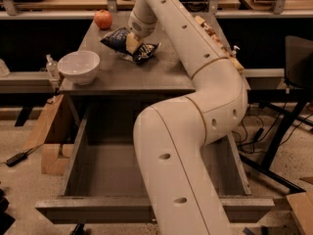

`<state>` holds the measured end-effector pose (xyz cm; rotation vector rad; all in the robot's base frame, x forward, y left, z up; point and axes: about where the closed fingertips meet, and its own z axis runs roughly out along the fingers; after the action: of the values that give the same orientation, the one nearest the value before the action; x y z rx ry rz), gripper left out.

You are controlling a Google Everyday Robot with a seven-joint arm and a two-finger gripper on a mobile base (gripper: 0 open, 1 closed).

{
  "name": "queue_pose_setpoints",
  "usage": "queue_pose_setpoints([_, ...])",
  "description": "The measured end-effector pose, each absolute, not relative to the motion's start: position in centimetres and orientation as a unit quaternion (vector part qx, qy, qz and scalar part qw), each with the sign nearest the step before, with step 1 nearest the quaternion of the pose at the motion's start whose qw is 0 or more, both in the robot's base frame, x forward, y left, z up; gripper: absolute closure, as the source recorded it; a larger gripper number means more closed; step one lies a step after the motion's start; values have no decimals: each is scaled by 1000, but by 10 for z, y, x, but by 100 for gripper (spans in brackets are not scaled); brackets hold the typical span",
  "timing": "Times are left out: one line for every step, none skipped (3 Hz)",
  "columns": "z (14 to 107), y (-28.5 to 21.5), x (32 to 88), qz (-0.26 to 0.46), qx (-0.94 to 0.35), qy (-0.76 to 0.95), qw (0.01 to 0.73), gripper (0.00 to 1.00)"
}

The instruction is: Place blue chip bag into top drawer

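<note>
One arm (215,97) is reaching across the bench (146,77), its gripper (132,42) bearing down on the blue bag (119,39) near the back edge, left of centre; whether it is gripping, I cannot tell. Grasping appears to be the step in hand. Next, the bag is needing a lift forward, past the front edge, into the open drawer (73,155) below.

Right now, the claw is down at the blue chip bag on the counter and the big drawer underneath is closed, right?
Not quite. The camera view shows the top drawer standing wide open, not closed. The rest is right: the claw is down at the blue chip bag on the counter.
</note>
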<state>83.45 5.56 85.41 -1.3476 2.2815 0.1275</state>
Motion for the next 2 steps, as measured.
queue_pose_setpoints([854,56,835,47,-493,834,242,73])
queue_pose_setpoints([854,56,835,47,-493,834,242,50])
